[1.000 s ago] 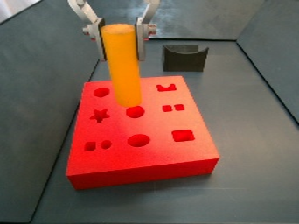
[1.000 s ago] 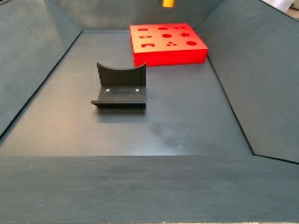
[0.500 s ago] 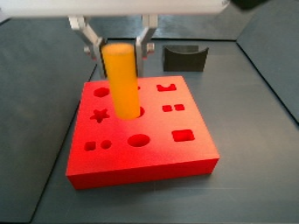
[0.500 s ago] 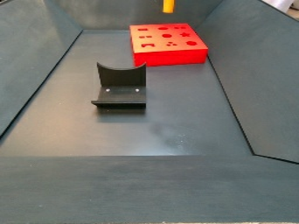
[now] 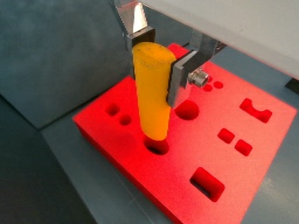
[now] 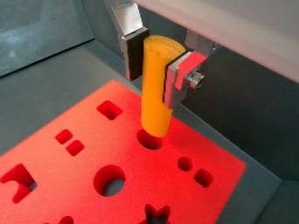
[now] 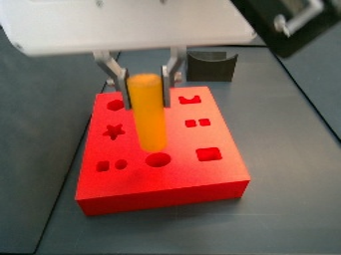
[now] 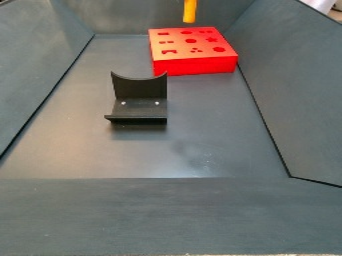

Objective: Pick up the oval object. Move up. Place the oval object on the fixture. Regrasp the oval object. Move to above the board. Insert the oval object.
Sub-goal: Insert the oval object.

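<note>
The gripper (image 7: 138,72) is shut on the oval object (image 7: 147,115), a long yellow-orange peg held upright by its upper end. The silver fingers clamp it on both sides in both wrist views, with the gripper (image 5: 158,57) (image 6: 158,54) over the red board (image 7: 200,177). The peg's (image 5: 152,96) (image 6: 156,87) lower end hangs above the oval recess (image 5: 156,147) (image 6: 149,138) in the board (image 5: 239,171) (image 6: 70,162). In a side view only the peg's lower part (image 8: 190,10) shows above the board (image 8: 194,52); the gripper is out of frame there.
The dark fixture (image 7: 210,66) (image 8: 136,98) stands on the grey floor, apart from the board. The board's other recesses include a star (image 7: 114,130), a crown (image 7: 190,100) and a rectangle (image 7: 208,153). Sloped grey walls (image 8: 40,90) enclose the floor.
The gripper has come down with the peg. The peg's lower end has come nearer the oval recess but is still above it.
</note>
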